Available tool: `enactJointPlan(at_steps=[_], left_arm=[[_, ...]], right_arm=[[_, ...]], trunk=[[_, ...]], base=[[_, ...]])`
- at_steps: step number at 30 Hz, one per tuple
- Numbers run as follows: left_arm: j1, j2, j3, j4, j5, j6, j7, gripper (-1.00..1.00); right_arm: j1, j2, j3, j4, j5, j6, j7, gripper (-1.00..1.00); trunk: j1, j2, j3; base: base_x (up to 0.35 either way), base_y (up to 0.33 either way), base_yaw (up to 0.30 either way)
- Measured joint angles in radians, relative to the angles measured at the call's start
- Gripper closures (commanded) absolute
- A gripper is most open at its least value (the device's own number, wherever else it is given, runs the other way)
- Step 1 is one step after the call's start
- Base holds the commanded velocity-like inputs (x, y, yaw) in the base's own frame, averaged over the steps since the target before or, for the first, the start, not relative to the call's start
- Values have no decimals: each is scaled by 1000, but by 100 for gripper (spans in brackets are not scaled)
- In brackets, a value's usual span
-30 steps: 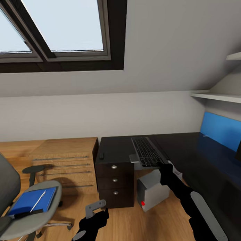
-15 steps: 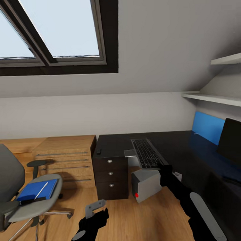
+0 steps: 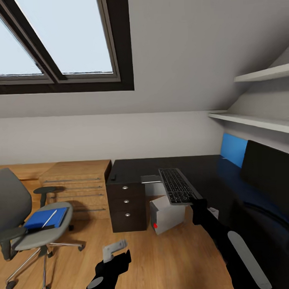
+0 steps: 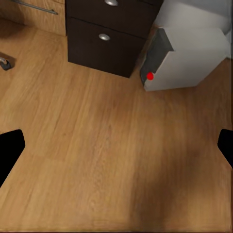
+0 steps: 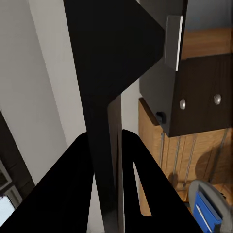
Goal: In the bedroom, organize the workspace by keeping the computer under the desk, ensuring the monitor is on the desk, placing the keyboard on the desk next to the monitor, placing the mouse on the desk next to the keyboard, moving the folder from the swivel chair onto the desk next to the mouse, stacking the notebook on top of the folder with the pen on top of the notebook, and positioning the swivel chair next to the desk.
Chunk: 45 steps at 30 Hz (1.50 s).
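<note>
My right gripper [image 3: 199,203] clamps the keyboard [image 3: 177,186]; I should lower it level beside the monitor [image 3: 268,172]. Left gripper [image 3: 113,249] open, empty.

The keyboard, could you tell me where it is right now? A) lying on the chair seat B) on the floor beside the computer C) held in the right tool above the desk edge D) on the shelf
C: the right tool grips the keyboard by its near end, over the desk edge.

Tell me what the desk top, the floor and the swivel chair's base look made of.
Desk top: glossy black, laminate or lacquer perhaps; it mirrors the blue panel. Floor: light wood planks, visible grain and seams. Swivel chair base: shiny silvery spokes, probably chromed metal.
</note>
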Motion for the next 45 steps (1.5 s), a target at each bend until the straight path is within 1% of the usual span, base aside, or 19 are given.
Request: enactJointPlan(at_steps=[17, 23, 31, 34, 36, 42, 45], left_arm=[[0, 0, 0, 0, 0, 0, -1, -100], [0, 0, 0, -1, 0, 0, -1, -100], [0, 0, -1, 0, 0, 0, -1, -100], [0, 0, -2, -1, 0, 0, -1, -100], [0, 0, -2, -1, 0, 0, -2, -100], [0, 1, 7, -4, 0, -1, -2, -100], [0, 1, 11, -4, 0, -1, -4, -100]], right_arm=[[0, 6, 5, 21, 0, -4, 4, 100], [0, 4, 3, 76, 1, -3, 4, 100], [0, 5, 6, 116, 5, -5, 5, 100], [0, 5, 5, 124, 6, -6, 6, 100], [-1, 4, 3, 128, 7, -6, 23, 100], [-2, 3, 2, 131, 7, -6, 34, 100], [-1, 2, 3, 160, 33, -6, 35, 100]], trunk=[[-65, 119, 53], [-88, 161, 72], [-119, 217, 97], [-119, 218, 97], [-119, 218, 97], [-120, 218, 97], [-120, 218, 97]], base=[[-277, -248, 0], [-248, -262, 0], [-221, -266, 0], [-216, -266, 0], [-171, -210, 0], [-30, -37, 0], [-1, -2, 0]])
